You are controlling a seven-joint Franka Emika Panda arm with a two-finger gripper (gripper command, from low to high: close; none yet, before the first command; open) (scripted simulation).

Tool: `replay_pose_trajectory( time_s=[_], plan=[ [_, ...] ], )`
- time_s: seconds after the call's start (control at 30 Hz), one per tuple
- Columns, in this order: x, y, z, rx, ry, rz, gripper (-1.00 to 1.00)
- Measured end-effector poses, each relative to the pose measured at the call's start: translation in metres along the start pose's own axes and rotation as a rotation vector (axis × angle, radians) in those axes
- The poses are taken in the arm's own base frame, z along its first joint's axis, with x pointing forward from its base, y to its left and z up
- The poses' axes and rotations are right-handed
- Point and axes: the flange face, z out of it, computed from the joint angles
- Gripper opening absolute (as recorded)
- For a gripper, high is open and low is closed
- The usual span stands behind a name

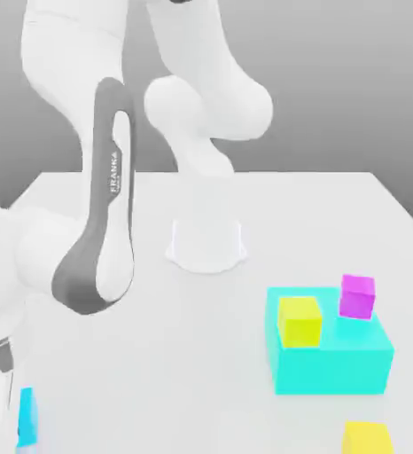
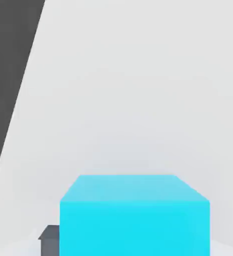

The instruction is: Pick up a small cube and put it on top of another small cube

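Note:
The small cyan cube point(image 1: 27, 417) sits at the exterior view's lower left edge, held in my gripper above the white table. In the hand view the same cyan cube point(image 2: 134, 215) looms close between my gripper's point(image 2: 133, 247) jaws, with one dark finger point(image 2: 51, 241) pressed against its side. The gripper is shut on it. One small yellow cube point(image 1: 299, 321) rests on top of a large cyan block point(image 1: 334, 359). A second small yellow cube point(image 1: 367, 437) lies on the table in front of that block.
A small magenta cube point(image 1: 357, 296) also stands on the large cyan block, beside the yellow one. The arm's white base point(image 1: 206, 244) rises from the table's point(image 1: 201, 355) middle back. The table's edge point(image 2: 18, 100) runs past the hand.

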Motion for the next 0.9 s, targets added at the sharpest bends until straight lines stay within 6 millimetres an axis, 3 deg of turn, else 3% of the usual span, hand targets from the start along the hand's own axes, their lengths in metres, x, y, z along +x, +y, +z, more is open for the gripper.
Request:
replay_pose_trajectory(
  time_s=[0.03, 0.2, 0.3, 0.4, 0.67, 0.83, 0.87, 0.9],
  plan=[
    [-0.011, 0.003, -0.012, 0.0, -0.004, -0.03, -1.0],
    [-0.107, 0.044, -0.064, 0.001, -0.028, -0.309, -1.0],
    [-0.171, 0.086, -0.09, 0.001, -0.035, -0.516, -1.0],
    [-0.219, 0.134, -0.112, 0.0, -0.036, -0.709, -1.0],
    [-0.278, 0.262, -0.152, -0.001, -0.011, -1.152, -1.0],
    [-0.283, 0.277, -0.103, -0.001, -0.001, -1.206, -1.0],
    [-0.283, 0.278, -0.094, -0.001, -0.001, -1.208, 1.0],
    [-0.283, 0.278, -0.094, -0.001, -0.001, -1.208, 1.0]
  ],
)
